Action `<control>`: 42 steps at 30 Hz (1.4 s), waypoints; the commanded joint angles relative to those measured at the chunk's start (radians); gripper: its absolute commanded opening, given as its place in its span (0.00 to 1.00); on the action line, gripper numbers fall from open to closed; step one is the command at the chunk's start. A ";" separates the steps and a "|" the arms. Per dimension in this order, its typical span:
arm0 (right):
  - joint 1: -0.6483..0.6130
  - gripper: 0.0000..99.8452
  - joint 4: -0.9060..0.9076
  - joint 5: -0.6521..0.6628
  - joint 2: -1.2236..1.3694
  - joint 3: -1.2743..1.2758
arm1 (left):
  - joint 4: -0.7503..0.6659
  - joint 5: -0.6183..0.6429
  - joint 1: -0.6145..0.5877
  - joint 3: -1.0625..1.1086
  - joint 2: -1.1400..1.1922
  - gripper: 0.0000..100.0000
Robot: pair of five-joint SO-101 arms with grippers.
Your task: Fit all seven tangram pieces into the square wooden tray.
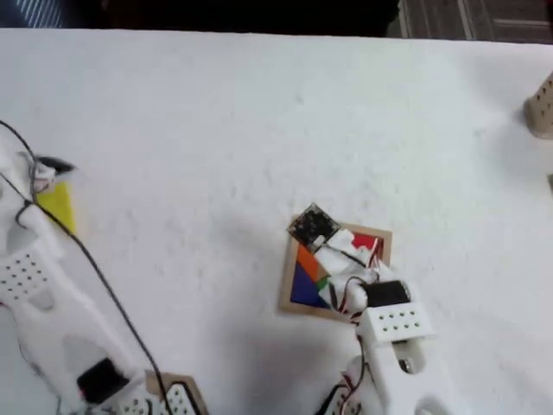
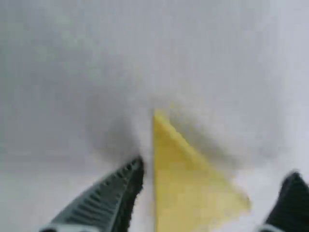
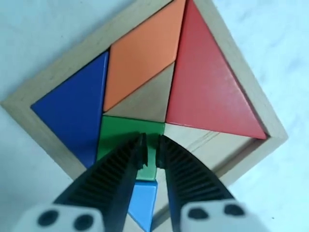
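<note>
The square wooden tray (image 3: 63, 70) holds a blue triangle (image 3: 72, 108), an orange parallelogram (image 3: 142, 53), a red triangle (image 3: 207, 89), a green square (image 3: 116, 135) and a light blue triangle (image 3: 145, 200). Bare wood shows in a triangular gap (image 3: 145, 104) at the middle and in another gap (image 3: 217, 147) beside the red triangle. My right gripper (image 3: 152, 141) hovers shut over the green square. A yellow triangle (image 2: 186, 186) lies flat on the white table, far left in the high view (image 1: 59, 207). My left gripper (image 2: 216, 169) is open, one finger on each side of the yellow triangle.
In the high view the tray (image 1: 287, 281) sits right of centre with the right arm (image 1: 393, 320) over it. The left arm (image 1: 30, 268) stands at the left edge, trailing a black cable (image 1: 104, 281). A tan perforated object (image 1: 540, 108) stands at the right edge.
</note>
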 commanded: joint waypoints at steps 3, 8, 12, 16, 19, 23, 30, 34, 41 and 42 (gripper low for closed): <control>-0.010 0.04 -0.005 0.012 -0.013 0.000 | 0.103 -0.069 -0.071 -0.163 0.275 0.43; -0.010 0.04 -0.005 0.012 -0.013 0.000 | 0.269 -0.104 -0.073 -0.384 0.355 0.43; -0.010 0.04 -0.005 0.012 -0.013 0.000 | 0.298 -0.124 -0.070 -0.457 0.380 0.43; -0.010 0.04 -0.005 0.012 -0.012 0.000 | 0.302 -0.126 -0.045 -0.448 0.378 0.43; -0.010 0.04 -0.005 0.012 -0.012 0.000 | 0.302 -0.126 -0.016 -0.394 0.340 0.34; -0.010 0.04 -0.005 0.012 -0.012 0.000 | 0.302 -0.178 0.002 -0.301 0.245 0.21; -0.010 0.04 -0.005 0.012 -0.012 0.000 | 0.299 -0.210 0.024 -0.126 0.091 0.29; -0.010 0.04 -0.005 0.012 -0.012 0.000 | 0.299 -0.216 0.028 -0.028 0.038 0.32; -0.010 0.04 -0.005 0.012 -0.012 0.000 | 0.281 -0.342 0.044 0.121 -0.099 0.34; -0.010 0.04 -0.005 0.012 -0.012 0.000 | 0.273 -0.341 0.044 0.135 -0.116 0.34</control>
